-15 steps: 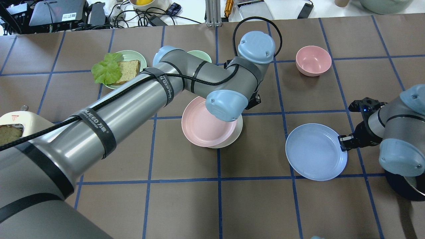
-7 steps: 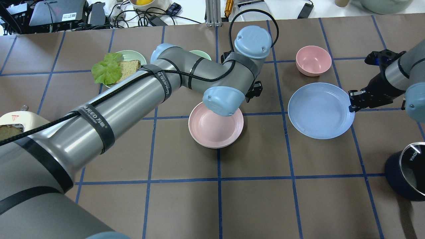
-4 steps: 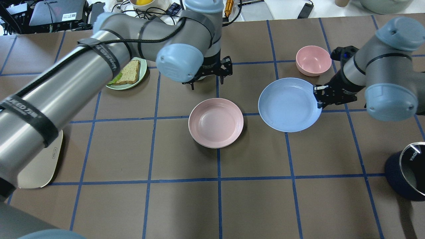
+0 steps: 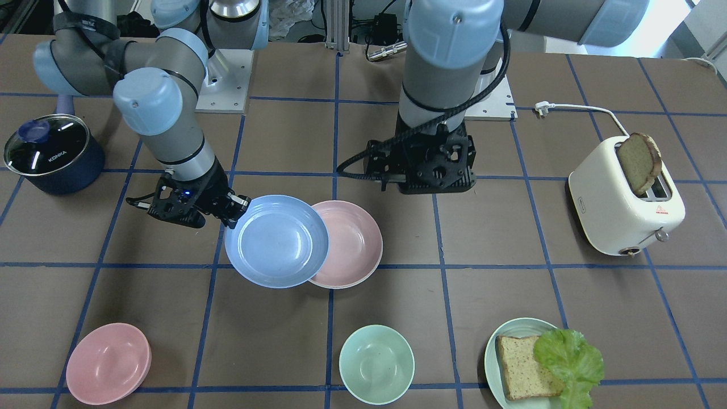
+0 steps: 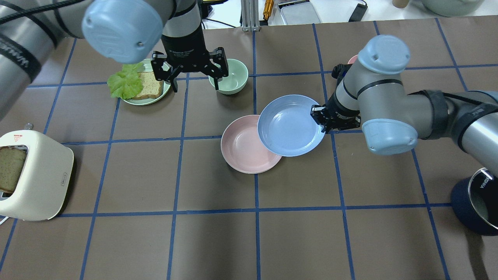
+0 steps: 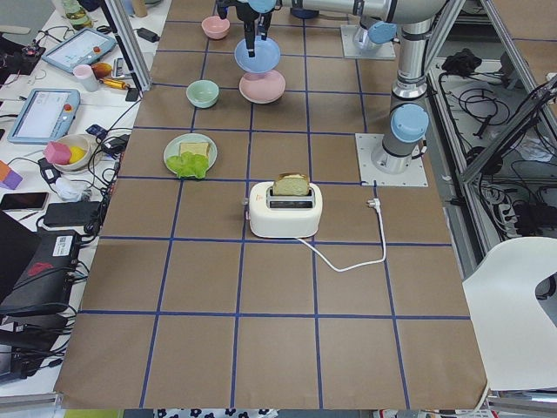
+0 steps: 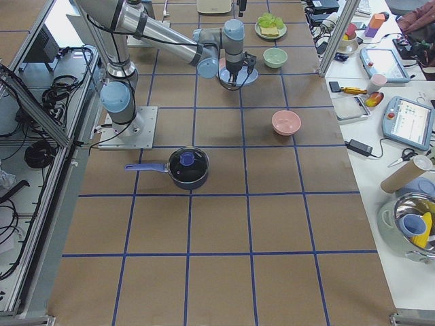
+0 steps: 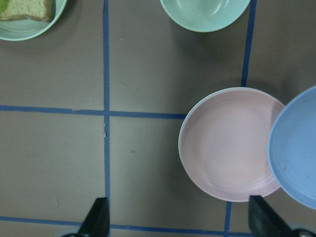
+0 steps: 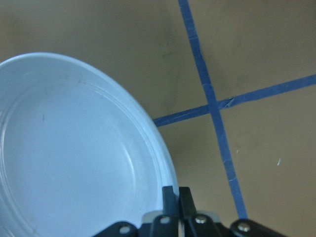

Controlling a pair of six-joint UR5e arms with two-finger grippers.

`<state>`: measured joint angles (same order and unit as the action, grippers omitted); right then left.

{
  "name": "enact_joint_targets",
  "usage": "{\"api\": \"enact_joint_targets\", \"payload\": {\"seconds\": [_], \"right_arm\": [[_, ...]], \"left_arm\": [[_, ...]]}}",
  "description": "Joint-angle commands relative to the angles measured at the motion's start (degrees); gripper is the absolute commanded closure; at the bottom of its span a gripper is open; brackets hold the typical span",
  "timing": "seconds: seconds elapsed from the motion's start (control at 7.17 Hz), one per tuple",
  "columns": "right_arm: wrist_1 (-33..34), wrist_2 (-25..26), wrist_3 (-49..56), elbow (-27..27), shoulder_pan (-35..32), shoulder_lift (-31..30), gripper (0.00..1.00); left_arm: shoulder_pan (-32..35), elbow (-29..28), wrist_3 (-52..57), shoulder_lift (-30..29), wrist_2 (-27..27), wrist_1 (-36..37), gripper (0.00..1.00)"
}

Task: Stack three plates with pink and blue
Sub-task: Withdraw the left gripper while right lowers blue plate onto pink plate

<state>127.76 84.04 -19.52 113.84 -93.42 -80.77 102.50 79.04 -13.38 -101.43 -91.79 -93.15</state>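
My right gripper (image 5: 320, 116) is shut on the rim of the light blue plate (image 5: 291, 125) and holds it level above the table. The plate overlaps the right edge of the pale pink plate (image 5: 243, 149), which lies on the table. In the right wrist view the gripper (image 9: 175, 197) pinches the blue rim (image 9: 158, 148). The cream-white plate is hidden under the pink one. My left gripper (image 5: 194, 81) is open and empty, hovering behind the pink plate. Its wrist view shows the pink plate (image 8: 227, 145) and the blue plate's edge (image 8: 296, 148).
A mint bowl (image 5: 229, 76) and a green plate with bread and lettuce (image 5: 142, 83) flank the left gripper. A pink bowl (image 4: 108, 363) sits behind the right arm. A toaster (image 5: 33, 175) stands at the left, a dark pot (image 4: 51, 153) at the right.
The right gripper has carried the blue plate left, from the table's right side to over the pink plate's edge. The left arm let go of the pink plate and drew back, open.
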Motion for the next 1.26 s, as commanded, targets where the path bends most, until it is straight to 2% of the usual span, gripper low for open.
{"api": "enact_joint_targets", "payload": {"seconds": [0.0, 0.28, 0.7, 0.84, 0.98, 1.12], "right_arm": [[3.79, 0.86, -4.80, -0.02, -5.61, 2.19, 1.00], [4.78, 0.95, -7.81, 0.06, -7.47, 3.16, 1.00], [5.39, 0.69, -10.36, 0.15, -9.06, 4.31, 1.00], [5.31, 0.52, -10.27, 0.15, -9.06, 4.57, 0.96], [5.30, -0.18, -11.14, 0.24, -9.32, 4.31, 0.82], [5.22, -0.28, -11.06, 0.24, -9.50, 3.96, 0.75]], "left_arm": [[-2.11, 2.95, 6.87, 7.71, 0.29, -2.57, 0.00], [-7.11, 6.47, 7.84, 10.54, -0.41, 0.40, 0.00], [-9.06, 8.06, 8.63, 11.69, -0.76, 2.00, 0.00], [-10.03, 8.41, 8.81, 11.95, -0.33, 2.09, 0.00], [-10.03, 8.59, 9.16, 12.22, -0.15, 2.18, 0.00], [-10.04, 8.68, 9.16, 12.31, -0.15, 2.18, 0.00]]}}
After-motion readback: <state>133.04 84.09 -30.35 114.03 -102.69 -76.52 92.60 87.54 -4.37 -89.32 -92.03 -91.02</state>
